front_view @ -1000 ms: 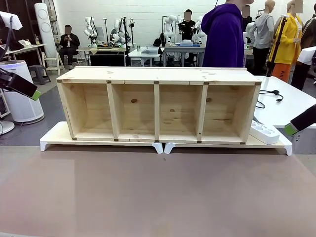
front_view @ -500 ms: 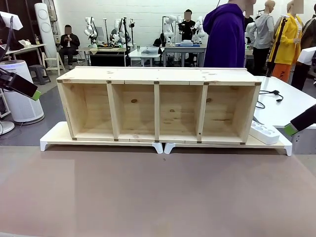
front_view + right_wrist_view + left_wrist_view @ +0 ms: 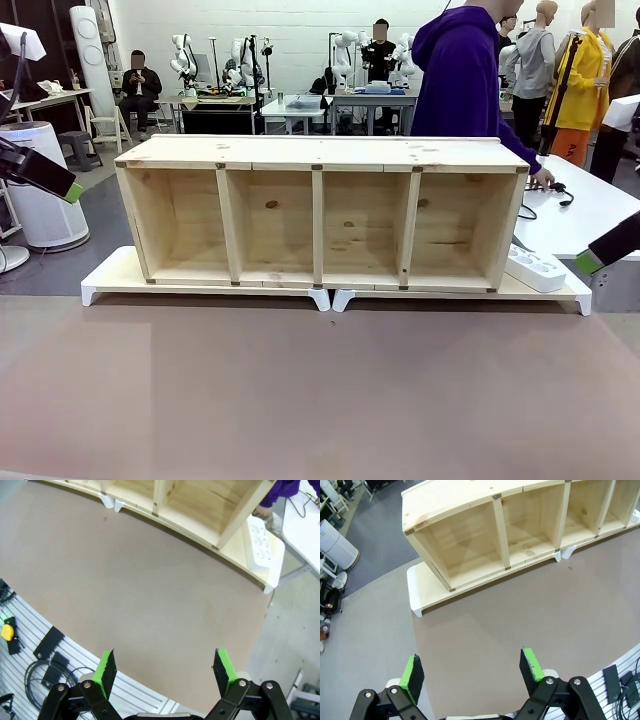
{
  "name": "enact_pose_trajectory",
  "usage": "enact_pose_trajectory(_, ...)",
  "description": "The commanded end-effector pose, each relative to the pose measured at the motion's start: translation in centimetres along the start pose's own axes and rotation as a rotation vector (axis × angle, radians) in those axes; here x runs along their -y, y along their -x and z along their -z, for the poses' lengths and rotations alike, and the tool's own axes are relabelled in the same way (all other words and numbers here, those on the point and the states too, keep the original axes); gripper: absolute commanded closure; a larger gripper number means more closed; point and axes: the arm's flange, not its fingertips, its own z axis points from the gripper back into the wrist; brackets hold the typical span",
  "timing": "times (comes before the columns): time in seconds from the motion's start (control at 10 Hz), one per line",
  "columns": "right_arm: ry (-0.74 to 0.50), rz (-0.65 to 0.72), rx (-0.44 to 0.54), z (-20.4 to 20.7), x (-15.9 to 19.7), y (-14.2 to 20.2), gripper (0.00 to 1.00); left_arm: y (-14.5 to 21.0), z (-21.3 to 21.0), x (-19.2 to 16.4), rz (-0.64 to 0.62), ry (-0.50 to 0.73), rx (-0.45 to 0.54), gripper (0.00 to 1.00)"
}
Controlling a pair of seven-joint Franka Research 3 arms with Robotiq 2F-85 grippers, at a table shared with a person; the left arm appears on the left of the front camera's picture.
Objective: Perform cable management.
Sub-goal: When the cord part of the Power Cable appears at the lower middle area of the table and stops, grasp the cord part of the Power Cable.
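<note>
Nearest, left gripper (image 3: 471,669): raised over the left end of the brown table (image 3: 320,390), jaws spread wide, nothing between the green pads. Right gripper (image 3: 165,666): raised over the right end of the same table, jaws likewise spread and empty. Next back, two white risers (image 3: 115,275) set end to end across the table. On them stands a long pine shelf (image 3: 320,150) with four open compartments, all bare. Just beside the shelf's right end, a white power strip (image 3: 535,268) lies on the right riser with its sockets facing up. Beyond that, on a white side table (image 3: 590,215) past the shelf's right corner, lies the cable (image 3: 560,188). It is a thin black cord running roughly left to right along that table's near part, then curling back in a loose loop toward the shelf. A small dark end-piece, probably the plug (image 3: 566,200), sits at its right. A hand (image 3: 543,180) of the person (image 3: 455,75) in a purple hooded top, who stands behind the shelf, rests on or right at the cord. As judged from here, the cable lies ahead and to the right of the right gripper's jaws and well apart from them. The left gripper is much farther off, so the person's hand is nearest and the right arm is next.
</note>
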Motion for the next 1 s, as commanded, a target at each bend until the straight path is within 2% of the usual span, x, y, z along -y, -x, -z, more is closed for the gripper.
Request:
enact_pose_trajectory(0.0, -0.003, -0.002, -0.005, 0.23, -0.02, -0.09, 0.0, -0.22, 0.14, -0.27, 0.015, 0.001, 0.013, 0.0)
enact_pose_trajectory(0.9, -0.003, -0.002, -0.005, 0.23, -0.02, -0.09, 0.0, -0.22, 0.14, -0.27, 0.015, 0.001, 0.013, 0.0)
